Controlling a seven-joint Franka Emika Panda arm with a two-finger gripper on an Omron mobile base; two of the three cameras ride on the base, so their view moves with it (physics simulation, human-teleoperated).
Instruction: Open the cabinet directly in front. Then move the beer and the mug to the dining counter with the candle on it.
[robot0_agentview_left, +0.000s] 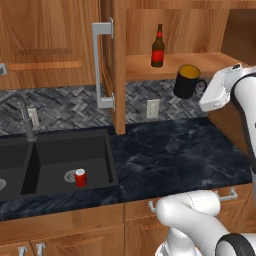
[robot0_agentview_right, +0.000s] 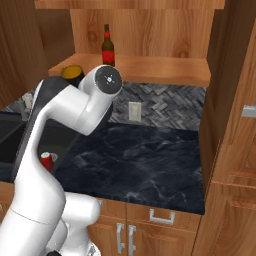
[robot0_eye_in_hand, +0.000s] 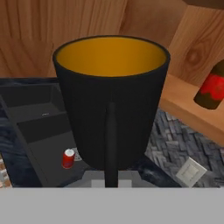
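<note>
The cabinet stands open: its left door (robot0_agentview_left: 118, 65) swings out edge-on, silver bar handle (robot0_agentview_left: 102, 65) toward me. The beer (robot0_agentview_left: 158, 47) (robot0_agentview_right: 107, 47) (robot0_eye_in_hand: 212, 87) stands upright on the wooden shelf (robot0_agentview_left: 215, 61) (robot0_agentview_right: 160, 70). The black mug (robot0_agentview_left: 187, 81) (robot0_eye_in_hand: 111, 100) with its yellow inside hangs upright in the air just off the shelf's front edge, above the dark counter. My gripper (robot0_agentview_left: 204, 89) (robot0_eye_in_hand: 110, 177) is shut on its loop handle, reaching in from the right. The arm hides most of the mug (robot0_agentview_right: 73, 73) in the right base view only. The dining counter and the candle are out of view.
Below lies the black marbled counter (robot0_agentview_left: 180, 155) (robot0_agentview_right: 145, 160) with a black sink (robot0_agentview_left: 50, 160) at left, a short red can (robot0_agentview_left: 80, 178) (robot0_agentview_right: 46, 161) (robot0_eye_in_hand: 68, 158) in it, and a faucet (robot0_agentview_left: 25, 117). The cabinet's right door (robot0_agentview_right: 232, 100) juts out beside the shelf.
</note>
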